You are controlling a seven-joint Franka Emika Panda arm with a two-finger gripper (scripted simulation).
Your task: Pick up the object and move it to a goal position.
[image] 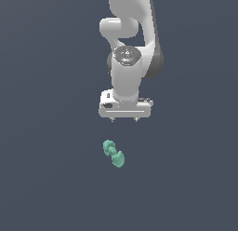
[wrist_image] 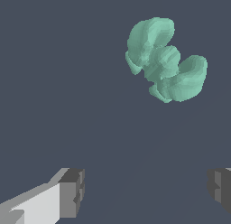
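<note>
Here the gripper (wrist_image: 145, 191) hangs with jaws spread wide, the object (wrist_image: 165, 60) lying apart, outside them.

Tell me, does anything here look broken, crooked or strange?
Nothing stands out. The small teal-green lumpy piece lies whole on the plain dark surface, apart from the white robot gripper above it. The fingers are spread wide with nothing between them.
</note>
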